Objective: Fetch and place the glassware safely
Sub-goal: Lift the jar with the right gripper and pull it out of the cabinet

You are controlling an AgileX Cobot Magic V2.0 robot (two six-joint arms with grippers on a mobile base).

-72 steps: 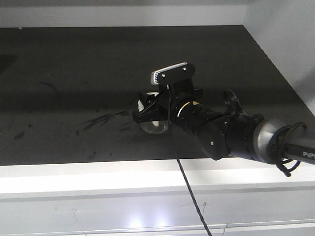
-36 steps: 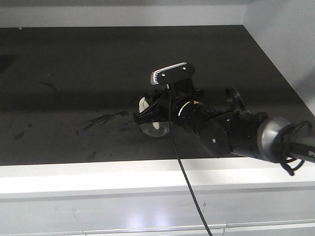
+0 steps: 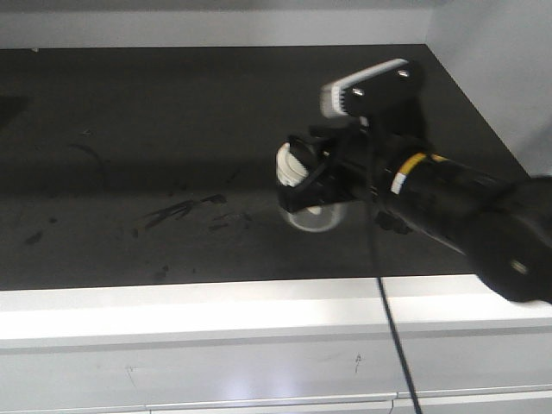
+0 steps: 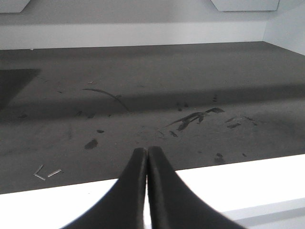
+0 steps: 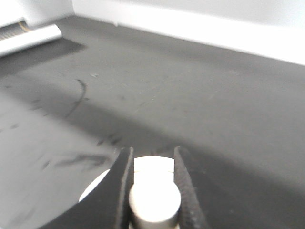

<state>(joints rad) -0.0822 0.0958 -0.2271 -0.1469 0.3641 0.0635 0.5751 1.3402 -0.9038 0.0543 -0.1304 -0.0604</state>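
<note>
The right gripper, jaws pinching the glass jar by its lid knob, holds it apparently just above the worktop, likely to avoid dragging, though blur obscures the gap; the left gripper waits empty, jaws pressed together.

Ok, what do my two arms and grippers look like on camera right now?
The right arm is black and tubular, with a yellow-and-white ring, a white-faced black camera module on top and a black cable hanging below. The right gripper and left gripper both have black, tapered fingers.
</note>
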